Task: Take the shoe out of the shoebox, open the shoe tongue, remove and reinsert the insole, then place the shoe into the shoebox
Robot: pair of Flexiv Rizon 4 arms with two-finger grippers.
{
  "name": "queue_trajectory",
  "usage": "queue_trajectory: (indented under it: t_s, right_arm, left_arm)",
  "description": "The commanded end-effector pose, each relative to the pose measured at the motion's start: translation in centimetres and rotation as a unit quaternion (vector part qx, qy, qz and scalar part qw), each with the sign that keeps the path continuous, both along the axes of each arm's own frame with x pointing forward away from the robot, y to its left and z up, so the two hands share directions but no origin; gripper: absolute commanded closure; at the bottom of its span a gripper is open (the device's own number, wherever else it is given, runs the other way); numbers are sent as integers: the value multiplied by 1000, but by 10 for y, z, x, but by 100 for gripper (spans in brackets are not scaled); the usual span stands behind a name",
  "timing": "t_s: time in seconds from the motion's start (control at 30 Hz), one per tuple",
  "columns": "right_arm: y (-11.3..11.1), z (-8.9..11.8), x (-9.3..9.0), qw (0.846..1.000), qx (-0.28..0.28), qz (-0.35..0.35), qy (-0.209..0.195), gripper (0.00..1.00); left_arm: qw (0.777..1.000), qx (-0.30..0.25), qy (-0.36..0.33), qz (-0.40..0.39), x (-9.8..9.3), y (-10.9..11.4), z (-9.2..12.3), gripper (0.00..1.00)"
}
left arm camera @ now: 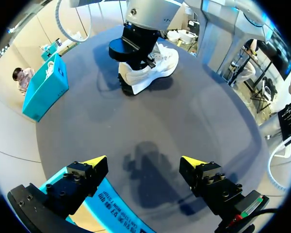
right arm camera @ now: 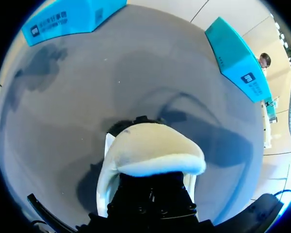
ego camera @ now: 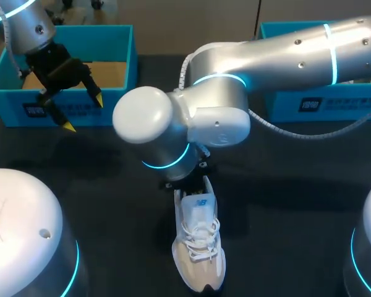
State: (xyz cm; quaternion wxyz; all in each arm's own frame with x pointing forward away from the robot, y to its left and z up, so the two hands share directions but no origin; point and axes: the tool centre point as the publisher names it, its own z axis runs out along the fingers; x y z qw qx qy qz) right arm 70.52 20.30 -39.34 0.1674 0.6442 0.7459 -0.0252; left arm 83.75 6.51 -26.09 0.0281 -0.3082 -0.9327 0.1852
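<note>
The white shoe [ego camera: 198, 247] lies upright on the dark worktop [ego camera: 105, 185] toward 6 o'clock in the head view, toe pointing to 6. The right end effector [ego camera: 188, 181] sits at its heel, and whether it grips cannot be told. The left end effector [ego camera: 83, 113] hangs released and empty at 10 o'clock, over the front wall of the blue shoebox [ego camera: 96, 34].

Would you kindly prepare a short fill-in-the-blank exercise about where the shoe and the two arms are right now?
The white shoe lies on the dark ___.
The left hand hovers by the left shoebox with its fingers ___.
The arm stretched over the shoe's heel comes in from my ___ side.
That shoebox is coloured ___.
Missing words: table; open; right; blue.
</note>
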Motion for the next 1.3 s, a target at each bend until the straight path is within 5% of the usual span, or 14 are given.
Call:
queue_trajectory:
  t_s: [0.03,0.4,0.67,1.0,1.3]
  right_arm:
    - [6,9,-10,997,-51,-51,-38,100]
    - [-4,19,-8,991,-111,-54,-46,100]
    - [-13,-1,-6,987,-147,-67,-23,100]
    - [-12,-25,-8,992,-107,-67,-2,100]
    - [-8,2,-9,993,-101,-60,-25,100]
  left_arm:
    - [1000,2,0,0,0,0,1,0]
    - [1000,2,0,0,0,0,1,0]
    - [1000,2,0,0,0,0,1,0]
    - [1000,2,0,0,0,0,1,0]
    - [1000,2,0,0,0,0,1,0]
